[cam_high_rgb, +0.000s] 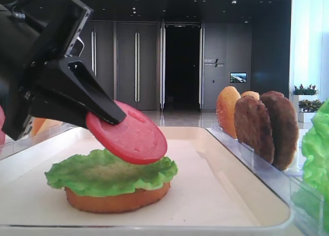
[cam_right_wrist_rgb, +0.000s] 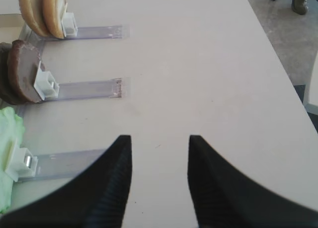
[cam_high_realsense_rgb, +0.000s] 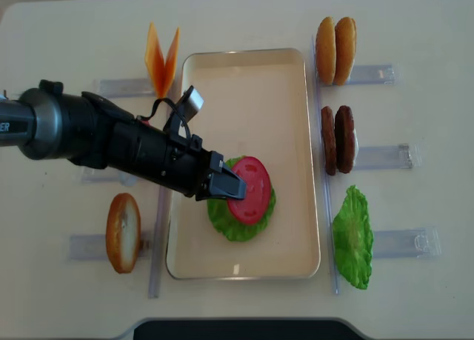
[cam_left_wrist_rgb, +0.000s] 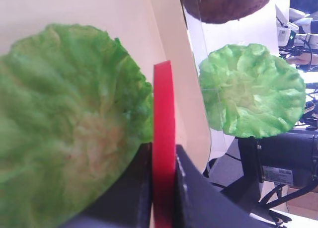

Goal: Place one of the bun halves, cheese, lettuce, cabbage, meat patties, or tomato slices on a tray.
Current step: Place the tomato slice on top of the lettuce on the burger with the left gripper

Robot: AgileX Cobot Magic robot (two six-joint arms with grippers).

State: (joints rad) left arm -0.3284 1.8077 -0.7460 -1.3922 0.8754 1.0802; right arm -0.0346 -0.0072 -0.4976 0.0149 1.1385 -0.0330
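The tomato slice [cam_high_rgb: 128, 133], pinched at its edge by the closed left gripper [cam_high_realsense_rgb: 227, 186] and tilted just above the lettuce leaf [cam_high_rgb: 110, 171] on the bun half [cam_high_rgb: 117, 200] in the tray [cam_high_realsense_rgb: 289, 95], should probably be levelled, lowered centred and released, while the right gripper [cam_right_wrist_rgb: 160, 181] hangs open over bare table.

The lettuce [cam_high_realsense_rgb: 241, 220] on the tray hides the bun half beneath from overhead. The left gripper [cam_left_wrist_rgb: 161, 188] shows blurred, cut off by the near edge.

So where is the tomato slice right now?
In the overhead view the tomato slice is pinched in the left gripper, tilted just above the lettuce on the bun half, mid-tray.
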